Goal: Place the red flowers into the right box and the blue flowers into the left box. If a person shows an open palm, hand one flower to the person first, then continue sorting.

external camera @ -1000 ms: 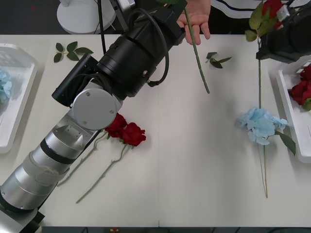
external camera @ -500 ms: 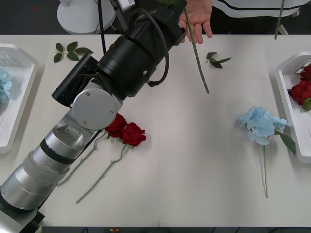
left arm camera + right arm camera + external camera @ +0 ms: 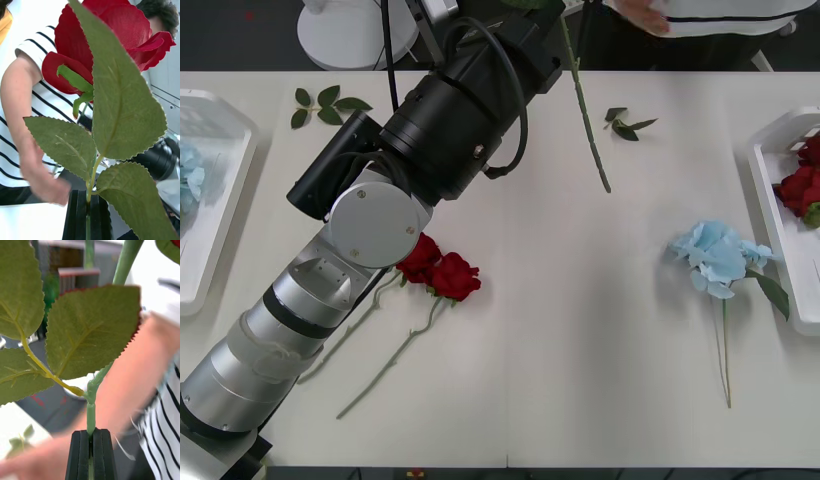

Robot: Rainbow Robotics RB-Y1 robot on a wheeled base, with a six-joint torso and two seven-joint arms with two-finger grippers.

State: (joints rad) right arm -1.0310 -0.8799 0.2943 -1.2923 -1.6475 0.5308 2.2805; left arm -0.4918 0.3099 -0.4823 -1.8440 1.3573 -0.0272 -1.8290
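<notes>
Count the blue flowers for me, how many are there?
2. One blue flower lies on the table beside the right box; another blue flower sits in the left box, partly cut off.

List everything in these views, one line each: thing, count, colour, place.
artificial red roses on thin stems: two, deep red, on the white table beside the left arm
boxed roses: at least two, red, in the right tray
held rose: one, red, stem in the left gripper
leafy stem: one, green, in the right gripper
pale blue flower clusters: two, one on the table's right, one in the left tray
shallow white plastic trays: two, left edge, right edge
loose leaf sprigs: two, green, far side
person's hand: one, beyond the far edge
left gripper: shut
right gripper: shut
</notes>
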